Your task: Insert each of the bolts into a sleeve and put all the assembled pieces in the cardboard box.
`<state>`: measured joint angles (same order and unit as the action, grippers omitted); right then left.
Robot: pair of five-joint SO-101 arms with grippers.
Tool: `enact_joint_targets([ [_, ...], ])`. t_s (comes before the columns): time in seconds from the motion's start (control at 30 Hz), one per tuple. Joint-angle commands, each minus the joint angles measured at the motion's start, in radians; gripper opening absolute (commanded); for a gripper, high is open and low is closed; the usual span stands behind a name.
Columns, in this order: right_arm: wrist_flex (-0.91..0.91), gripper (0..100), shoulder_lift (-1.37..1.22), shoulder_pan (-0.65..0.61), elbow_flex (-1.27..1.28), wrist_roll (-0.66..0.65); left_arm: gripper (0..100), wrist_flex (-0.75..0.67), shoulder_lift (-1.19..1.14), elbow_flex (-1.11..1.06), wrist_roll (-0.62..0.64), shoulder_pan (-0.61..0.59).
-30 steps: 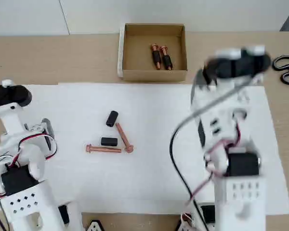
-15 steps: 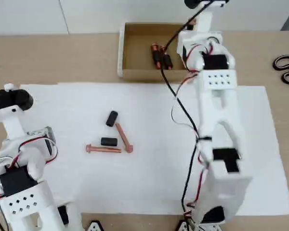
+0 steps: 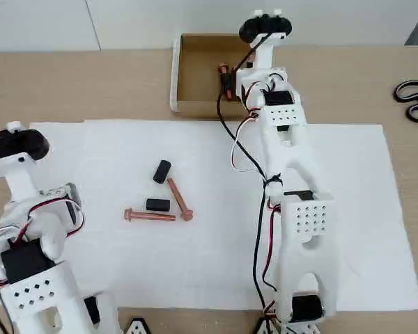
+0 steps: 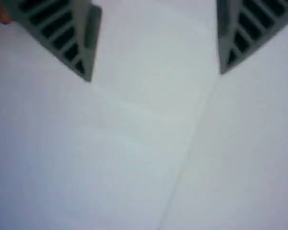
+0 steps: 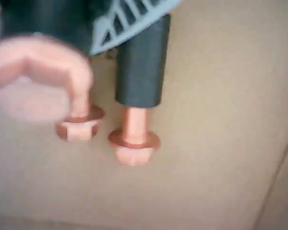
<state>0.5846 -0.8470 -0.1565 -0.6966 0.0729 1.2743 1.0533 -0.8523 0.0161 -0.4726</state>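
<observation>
Two assembled pieces (image 5: 139, 72) lie in the cardboard box (image 3: 175, 76), two bolts (image 3: 150, 216) and sleeves (image 3: 157, 204) outside it; your left fingers (image 4: 72, 38) gape empty, right arm's (image 3: 285, 139) hold unclear.

White right arm (image 3: 287, 142) swings out to the cardboard box (image 3: 175, 76).
Folded over the white paper sheet (image 3: 125, 268) before, it now stretches forward, gripper (image 3: 232, 78) above the sleeved copper bolts (image 5: 133, 143) inside.

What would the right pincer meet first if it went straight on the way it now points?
Probably the sleeved bolt lying on the floor of the cardboard box, directly ahead of it; how much gap remains is unclear.
</observation>
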Motion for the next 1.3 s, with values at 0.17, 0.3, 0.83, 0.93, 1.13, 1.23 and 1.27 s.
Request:
enact_joint_targets([
  [0.17,0.045,23.8,-0.008,-0.004,-0.083,-0.008,17,0.008,0.003,0.038,-0.005,0.0],
  [0.3,0.05,24.9,-0.005,-0.005,-0.083,-0.008,17,0.017,0.003,0.038,-0.005,0.0],
  [0.83,0.567,24.5,0.395,-0.17,-0.083,-0.003,17,0.075,0.003,0.038,-0.072,-0.002],
  [0.93,0.759,24.5,0.458,-0.228,-0.083,-0.003,17,0.075,0.003,0.038,-0.074,-0.003],
  [1.13,1.024,24.5,0.527,-0.337,-0.083,0.021,17,0.075,0.003,0.038,-0.071,-0.002],
  [1.23,1.032,24.5,0.524,-0.38,-0.083,0.138,17,0.075,0.003,0.038,-0.071,0.0],
  [1.27,1.029,24.5,0.521,-0.394,-0.078,0.175,17,0.075,0.003,0.038,-0.069,0.0],
])
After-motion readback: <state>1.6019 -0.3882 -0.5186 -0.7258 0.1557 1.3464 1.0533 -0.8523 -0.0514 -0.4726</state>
